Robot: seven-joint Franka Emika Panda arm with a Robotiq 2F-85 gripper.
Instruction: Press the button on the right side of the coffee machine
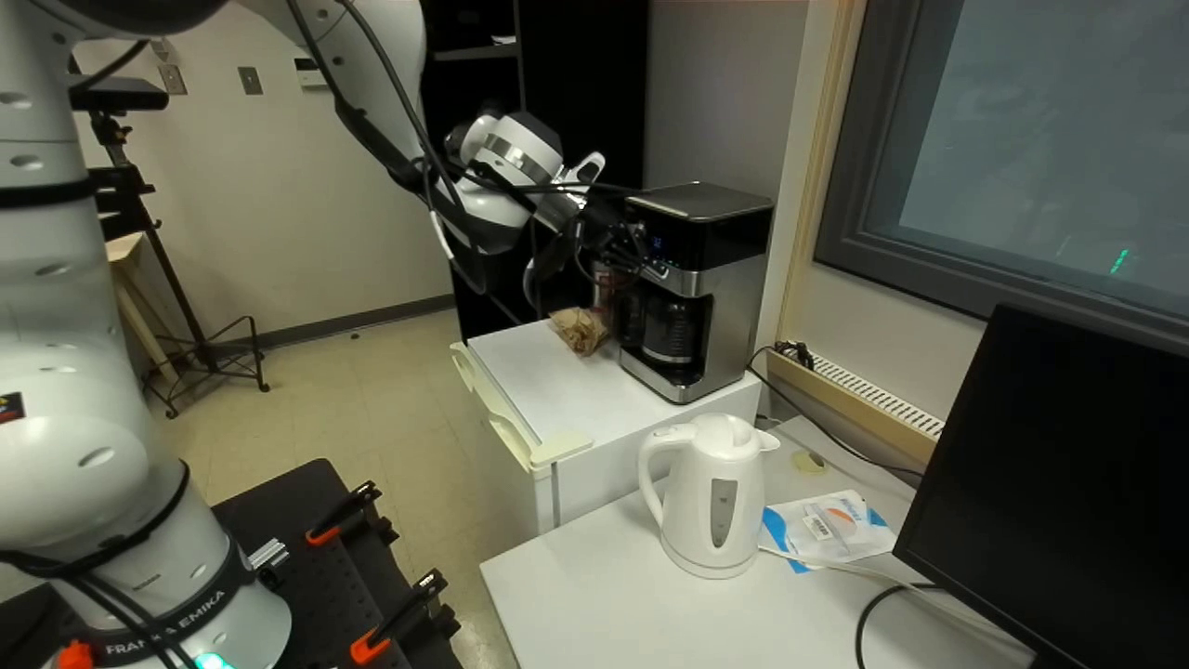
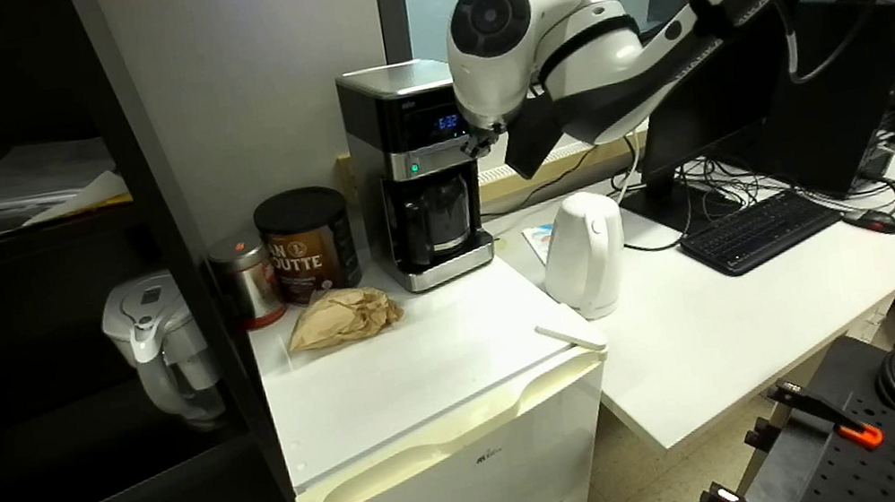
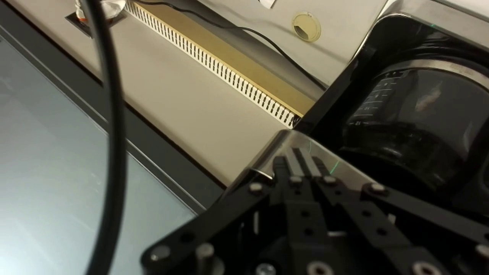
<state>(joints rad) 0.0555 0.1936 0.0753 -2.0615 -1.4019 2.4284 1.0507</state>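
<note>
The coffee machine [image 1: 737, 321] stands on a white mini fridge; it also shows in an exterior view [image 2: 366, 142] with a lit blue display and a green light at one end of its silver band [image 2: 428, 160]. Its dark carafe [image 2: 448, 214] sits in the recess. My gripper [image 1: 656, 268] is shut and empty at the machine's upper front. In an exterior view, its tips [image 2: 477, 143] are at the band's end away from the green light. In the wrist view, the tips [image 3: 302, 160] overlap the silver band [image 3: 351, 173]. The right button is hidden, and contact cannot be told.
The white kettle [image 1: 715, 502] stands on the desk beside the fridge [image 2: 434, 389]. A crumpled brown bag [image 2: 343, 316], a coffee can [image 2: 307, 243] and a metal canister [image 2: 248, 280] stand beside the machine. A monitor [image 1: 1059, 483] and a window are nearby.
</note>
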